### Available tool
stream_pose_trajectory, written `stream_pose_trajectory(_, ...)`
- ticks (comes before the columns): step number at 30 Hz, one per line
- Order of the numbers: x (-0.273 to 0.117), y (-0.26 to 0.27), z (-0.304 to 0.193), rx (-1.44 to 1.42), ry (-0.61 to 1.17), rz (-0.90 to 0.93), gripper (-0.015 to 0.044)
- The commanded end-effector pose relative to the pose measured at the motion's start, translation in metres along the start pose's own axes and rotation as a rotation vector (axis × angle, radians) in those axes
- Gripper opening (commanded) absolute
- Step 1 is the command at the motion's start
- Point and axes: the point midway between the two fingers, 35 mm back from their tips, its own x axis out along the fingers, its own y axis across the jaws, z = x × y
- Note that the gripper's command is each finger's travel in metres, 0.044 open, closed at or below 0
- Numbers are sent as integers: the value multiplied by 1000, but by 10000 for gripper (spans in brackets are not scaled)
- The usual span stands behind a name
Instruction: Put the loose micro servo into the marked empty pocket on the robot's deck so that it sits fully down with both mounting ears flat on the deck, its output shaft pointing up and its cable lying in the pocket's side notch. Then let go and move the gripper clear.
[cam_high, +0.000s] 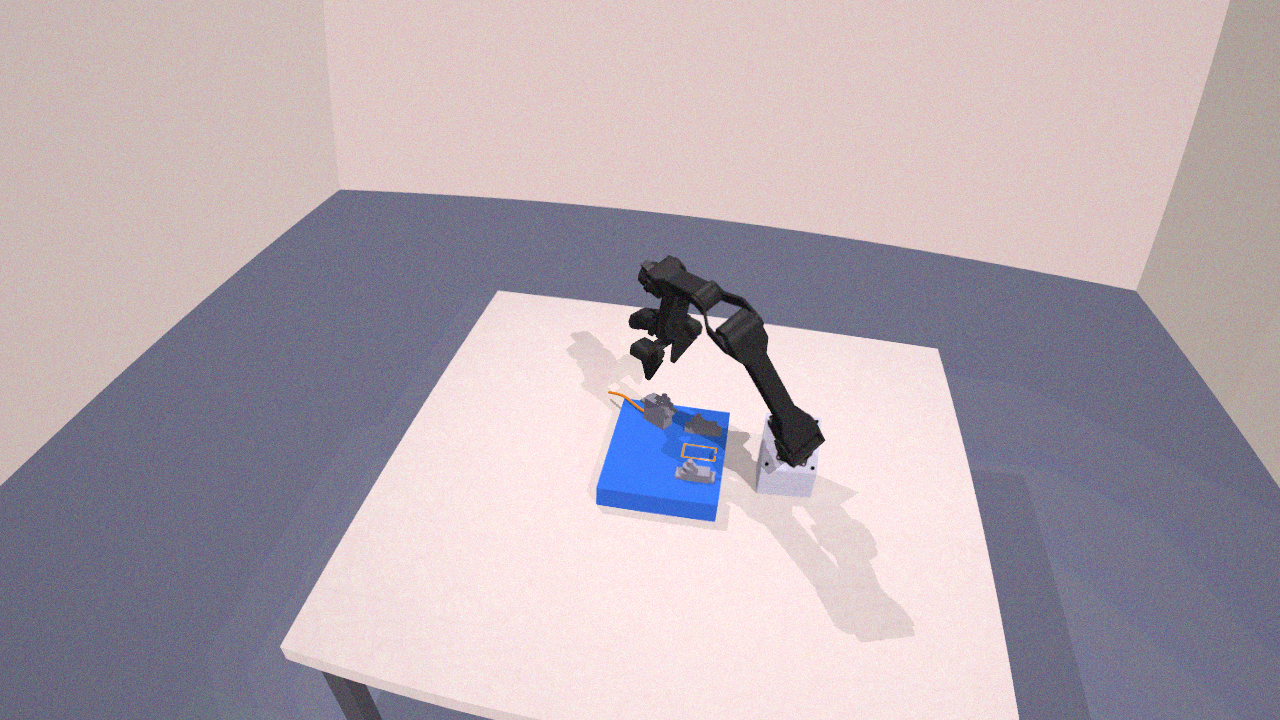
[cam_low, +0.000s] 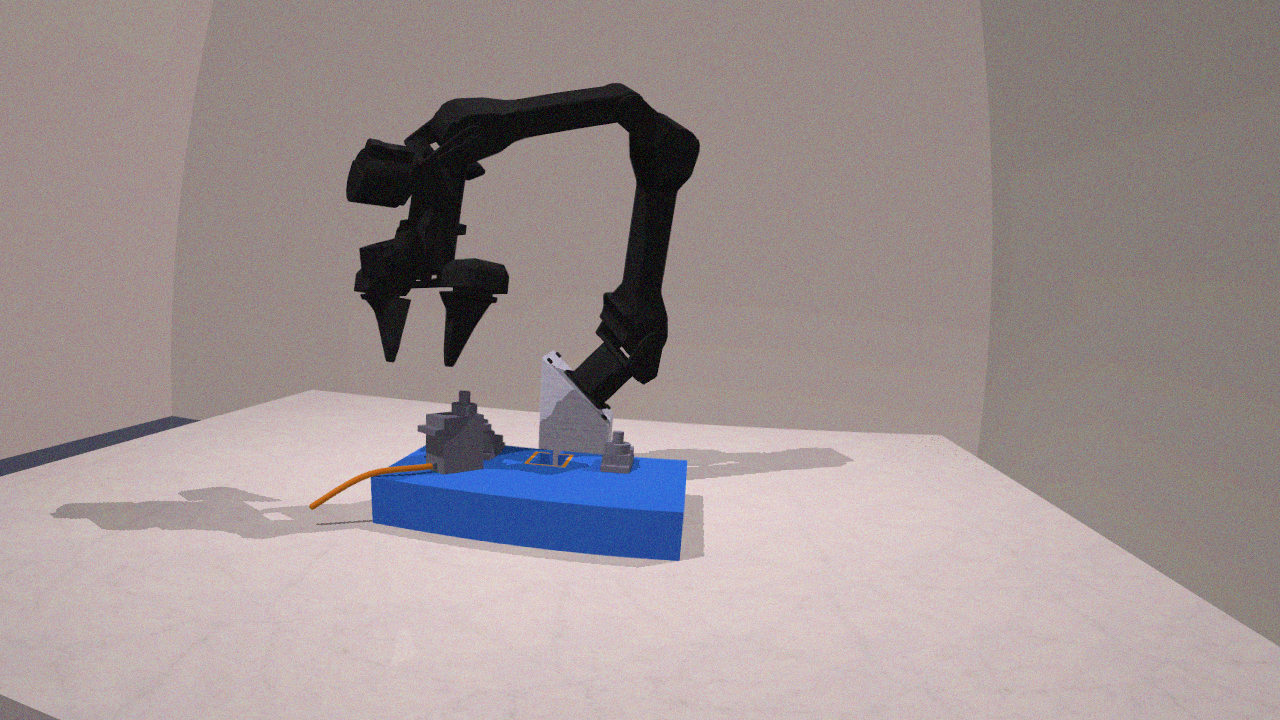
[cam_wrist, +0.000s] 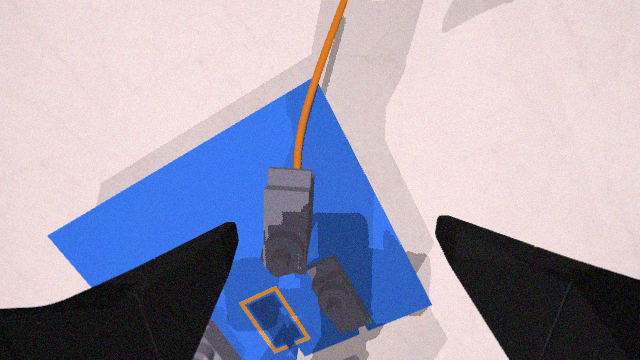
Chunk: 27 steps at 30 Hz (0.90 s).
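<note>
1. Above the blue deck (cam_high: 653, 465) (cam_low: 528, 510) (cam_wrist: 200, 195): hand (cam_high: 663, 368) (cam_low: 419, 362) (cam_wrist: 336, 228) released, fingers spread, nothing between them.
2. Loose servo (cam_high: 658, 411) (cam_low: 454, 447) (cam_wrist: 287, 205) stands on deck, shaft up, outside the orange-marked pocket (cam_high: 699, 452) (cam_low: 549, 459) (cam_wrist: 267, 312).
3. Orange cable (cam_high: 623, 396) (cam_low: 366, 474) (cam_wrist: 307, 110) runs past deck edge.

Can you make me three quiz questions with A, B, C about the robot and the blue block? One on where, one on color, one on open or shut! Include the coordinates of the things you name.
1. Where is the loose servo?
A) Standing on the blue deck
B) Inside the marked pocket
C) Between the fingers

2. What color is its cable?
A) Green
B) Orange
C) White

3. How is the gripper?
A) Shut on nothing
B) Shut on the servo
C) Open

1 A: the loose servo (cam_high: 657, 411) (cam_low: 454, 446) (cam_wrist: 286, 210) stands on the blue deck (cam_high: 644, 465) (cam_low: 528, 519) (cam_wrist: 200, 190).
2 B: its cable (cam_high: 626, 398) (cam_low: 368, 474) (cam_wrist: 308, 105) is orange.
3 C: the gripper (cam_high: 662, 368) (cam_low: 419, 363) (cam_wrist: 336, 228) has wide-apart fingers.
</note>
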Motion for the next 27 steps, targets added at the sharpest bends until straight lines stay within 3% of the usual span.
stream_pose_trajectory(1, 9, 24, -6, 61, 73, -37, 440)
stream_pose_trajectory(27, 54, 32, -11, 86, 104, -50, 440)
